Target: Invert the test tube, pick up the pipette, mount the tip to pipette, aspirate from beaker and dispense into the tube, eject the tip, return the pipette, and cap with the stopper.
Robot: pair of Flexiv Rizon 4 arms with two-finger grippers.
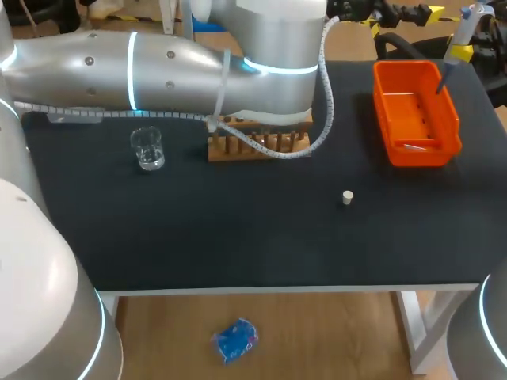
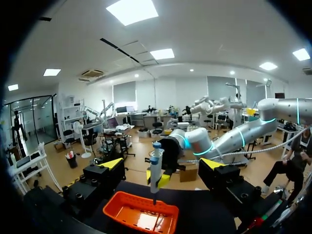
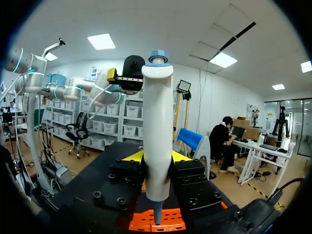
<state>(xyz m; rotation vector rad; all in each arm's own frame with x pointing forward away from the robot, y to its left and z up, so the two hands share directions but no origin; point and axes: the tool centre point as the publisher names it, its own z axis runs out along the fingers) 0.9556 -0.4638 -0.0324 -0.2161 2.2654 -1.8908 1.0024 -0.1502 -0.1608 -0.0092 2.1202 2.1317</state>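
Observation:
A blue-and-white pipette (image 1: 458, 41) hangs upright over the orange tray (image 1: 392, 146) at the table's back right, with my right gripper (image 3: 157, 156) shut on its body. Its thin lower end points down into the tray (image 3: 170, 217). My left gripper (image 2: 162, 163) stands open some way off, facing the pipette (image 2: 155, 168), with nothing between its fingers (image 2: 113, 164). The small white stopper (image 1: 347, 197) lies on the black table right of the middle. A glass beaker (image 1: 147, 148) stands at the left. The wooden rack (image 1: 257, 144) is partly hidden by my left arm, and no test tube shows.
My left arm (image 1: 158, 59) stretches across the back of the table above the rack, with its cable looping down in front. A small pale piece (image 1: 415, 146) lies on the tray floor.

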